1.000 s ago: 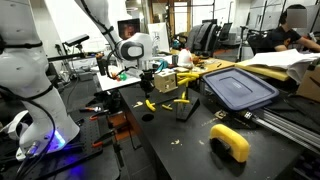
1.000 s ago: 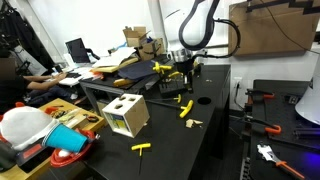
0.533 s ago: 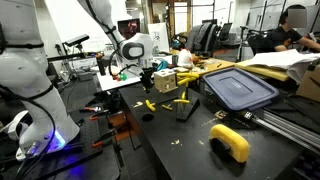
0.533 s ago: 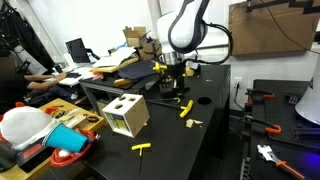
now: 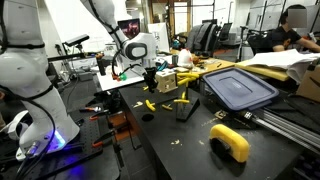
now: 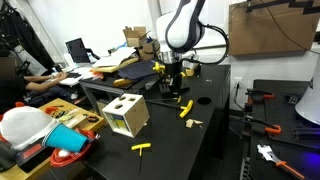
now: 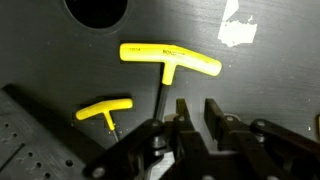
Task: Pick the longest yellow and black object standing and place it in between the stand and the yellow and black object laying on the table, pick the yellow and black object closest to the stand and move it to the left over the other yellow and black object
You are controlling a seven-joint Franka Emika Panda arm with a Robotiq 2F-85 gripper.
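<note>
**Long key lies flat by the stand, my jaws parted over its shaft end**

The matte black surface [image 7: 270, 90] carries everything. The dark perforated stand [image 7: 25, 150] fills the lower left corner of my wrist view. My end effector [image 7: 197, 112] hovers low to the right of the stand, its metal jaws slightly apart and clamped on nothing. I judge this leaves the long key resting on its own.

That long key [image 7: 170, 57] has a glossy yellow T-handle on a thin dark shaft and lies flat beyond the stand. The short key [image 7: 104, 107] is of the same build and lies nearer the stand, between it and the long one.
</note>
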